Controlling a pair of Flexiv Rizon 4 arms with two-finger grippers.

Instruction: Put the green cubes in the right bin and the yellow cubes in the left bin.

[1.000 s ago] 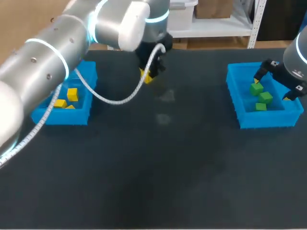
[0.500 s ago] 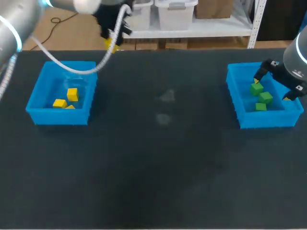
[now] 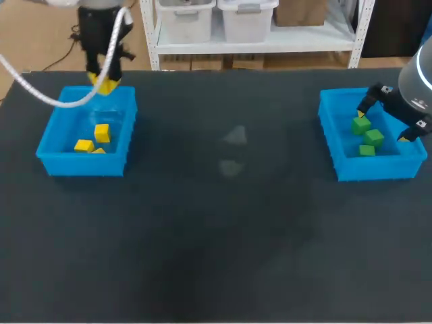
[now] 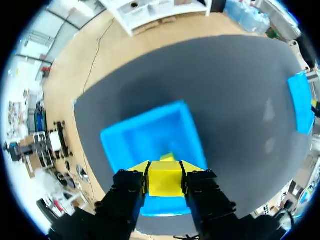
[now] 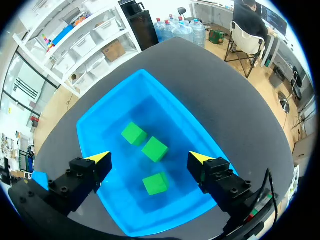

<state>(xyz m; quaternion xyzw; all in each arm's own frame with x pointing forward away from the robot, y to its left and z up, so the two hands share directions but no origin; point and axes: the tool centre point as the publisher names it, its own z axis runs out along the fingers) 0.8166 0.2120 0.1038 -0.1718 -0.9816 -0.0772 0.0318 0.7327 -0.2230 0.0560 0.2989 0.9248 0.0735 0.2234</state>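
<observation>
While the left pincer (image 4: 165,172) is clamped on a single yellow cube (image 4: 165,179), one finger on either flank, the item that decides the coming move is entered first. The left bin (image 4: 131,140), blue and open-topped, lies directly beneath and ahead of that pincer in the left wrist view. Seen from the head view, the same pincer seems to hang over the bin's far rim (image 3: 101,90) rather than its middle. Judged from both views, the cube is above the bin's middle, so a release here would probably land well inside. Contents of the left bin: loose yellow cubes (image 3: 102,132), two plain and a third partly hidden by the near wall. The right pincer (image 5: 149,159) has its fingers well apart with nothing between them, and it hovers over the right bin (image 5: 95,125). Contents of the right bin: three green cubes (image 5: 155,149), lying apart from one another on its floor. The bench (image 3: 223,236) is dark and shows no cube of either colour outside the bins. By this count, the held cube appears to be the last piece to place.
</observation>
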